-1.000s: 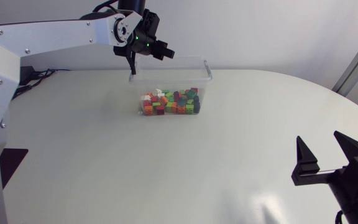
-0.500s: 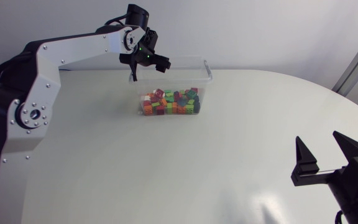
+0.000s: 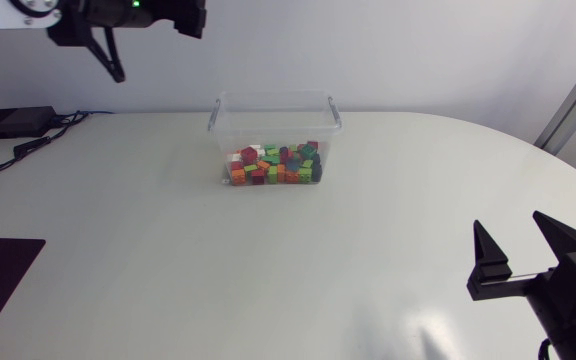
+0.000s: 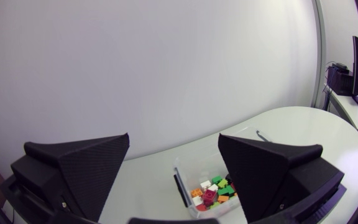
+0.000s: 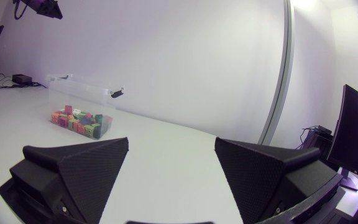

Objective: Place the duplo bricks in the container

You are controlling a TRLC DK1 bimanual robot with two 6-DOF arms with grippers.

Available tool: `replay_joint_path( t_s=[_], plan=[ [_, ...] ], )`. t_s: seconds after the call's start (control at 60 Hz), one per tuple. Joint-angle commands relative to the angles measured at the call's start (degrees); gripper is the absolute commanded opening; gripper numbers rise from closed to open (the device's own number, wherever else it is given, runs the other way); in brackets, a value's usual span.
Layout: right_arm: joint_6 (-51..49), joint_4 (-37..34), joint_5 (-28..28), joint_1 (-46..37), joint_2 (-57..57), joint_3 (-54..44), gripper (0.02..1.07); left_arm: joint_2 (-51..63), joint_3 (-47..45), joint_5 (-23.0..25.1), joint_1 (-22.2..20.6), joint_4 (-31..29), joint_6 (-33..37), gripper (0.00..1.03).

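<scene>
Many blocky duplo bricks [image 3: 273, 166] inside clear rectangular container [image 3: 276, 110].

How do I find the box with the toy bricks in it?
Look at the big white table, towards its far side. The container there is a clear plastic tub with colourful duplo bricks inside; nothing else on the table is see-through.

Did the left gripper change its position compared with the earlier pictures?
Yes. The left gripper is now just left of the container, near the head view's upper edge; earlier it hung over the container's rear left corner.
</scene>
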Motion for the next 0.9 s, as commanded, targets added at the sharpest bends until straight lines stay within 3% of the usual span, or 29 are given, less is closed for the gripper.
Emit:
replay_joint_path(
  t_s=[0.0,0.183,0.483,0.883],
  plan=[
    [-0.2,-0.6,-0.4,-0.1,-0.4,-1.1,1.02,-5.3,-6.6,-0.1,1.3,0.3,1.9,1.00],
    [-0.1,-0.6,-0.5,0.0,-0.4,-1.1,1.02,-18.3,-18.9,-0.1,4.8,3.3,1.8,0.99],
    [-1.9,-0.6,-0.7,0.0,-0.4,-1.1,1.02,-37.9,-39.1,0.0,10.7,3.3,1.8,0.99],
    [-2.1,-0.7,-1.2,0.2,-0.4,-1.1,1.02,-59.1,-58.0,0.0,16.6,3.7,2.4,0.99]
  ],
)
